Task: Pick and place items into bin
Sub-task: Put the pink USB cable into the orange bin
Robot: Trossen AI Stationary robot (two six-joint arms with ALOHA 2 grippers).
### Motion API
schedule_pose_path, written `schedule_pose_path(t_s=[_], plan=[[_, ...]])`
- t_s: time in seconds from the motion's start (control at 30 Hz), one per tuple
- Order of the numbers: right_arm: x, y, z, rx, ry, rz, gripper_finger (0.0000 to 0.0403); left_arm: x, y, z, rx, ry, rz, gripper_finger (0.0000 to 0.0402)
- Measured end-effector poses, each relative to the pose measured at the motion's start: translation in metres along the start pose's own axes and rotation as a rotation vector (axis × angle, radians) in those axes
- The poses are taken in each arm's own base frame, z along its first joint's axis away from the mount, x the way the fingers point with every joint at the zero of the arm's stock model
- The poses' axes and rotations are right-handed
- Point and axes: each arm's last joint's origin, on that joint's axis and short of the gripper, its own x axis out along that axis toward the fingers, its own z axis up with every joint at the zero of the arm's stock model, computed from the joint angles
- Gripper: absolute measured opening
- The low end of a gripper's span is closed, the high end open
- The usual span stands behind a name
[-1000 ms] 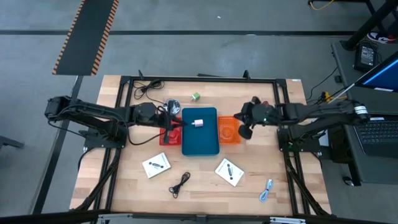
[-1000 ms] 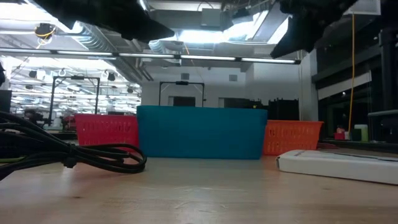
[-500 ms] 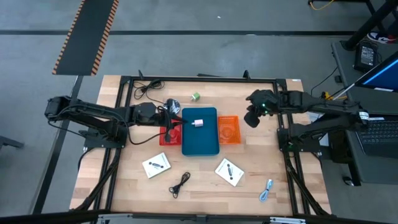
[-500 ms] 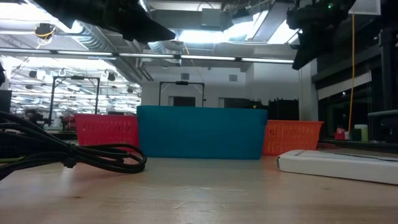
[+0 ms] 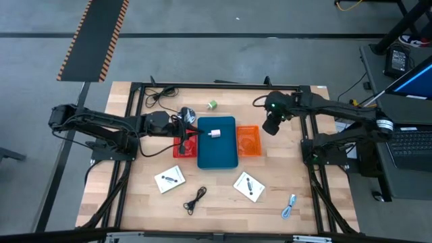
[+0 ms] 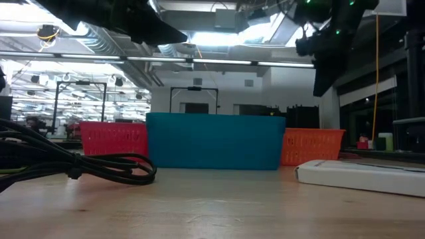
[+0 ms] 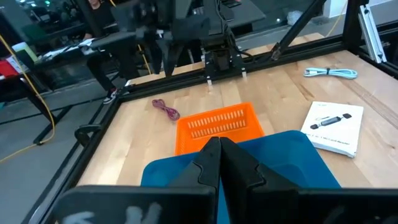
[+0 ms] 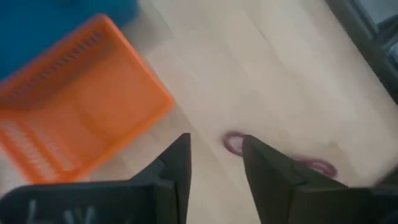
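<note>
Pale wooden tabletop [image 5: 135, 169] carries scattered items; right gripper [image 8: 214, 158], jaws spread, hangs above the reddish coiled cable [image 8: 235, 143] beside the orange basket [image 8: 81, 106], seemingly aligning to grasp; left gripper [image 7: 219, 163] waits pressed together over the blue bin [image 5: 217, 142]

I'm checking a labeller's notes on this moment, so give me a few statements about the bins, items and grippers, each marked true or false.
1. The blue bin holds a pale block. True.
2. The orange bin sits left of the blue bin. False: it sits on its right; the red bin is on the left.
3. The right gripper is open above a reddish cable. True.
4. The left gripper is open. False: it is shut.
5. The green cube is in the red bin. False: it lies on the table.
</note>
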Motion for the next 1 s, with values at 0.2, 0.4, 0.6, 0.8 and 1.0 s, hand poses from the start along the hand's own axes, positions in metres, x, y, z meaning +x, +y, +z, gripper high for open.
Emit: schedule_pose_path(t_s=[0.2, 0.4, 0.6, 0.8, 1.0], plan=[[0.009, -0.016, 0.017, -0.128, 0.069, -0.038, 0.014, 0.0, 0.0, 0.0, -0.005, 0.0, 0.0, 0.0006], [0.022, -0.033, 0.02, -0.262, 0.157, -0.052, 0.014, 0.0, 0.0, 0.0, -0.024, 0.002, -0.001, 0.0006], [0.034, -0.048, 0.016, -0.331, 0.29, -0.042, 0.014, 0.0, 0.0, 0.0, -0.024, 0.002, -0.001, 0.0006], [0.049, -0.053, 0.008, -0.392, 0.391, -0.016, 0.014, 0.0, 0.0, 0.0, -0.024, 0.004, -0.001, 0.0006], [0.067, -0.051, 0.0, -0.498, 0.418, -0.005, 0.014, 0.0, 0.0, -0.001, -0.024, 0.006, -0.001, 0.0006]])
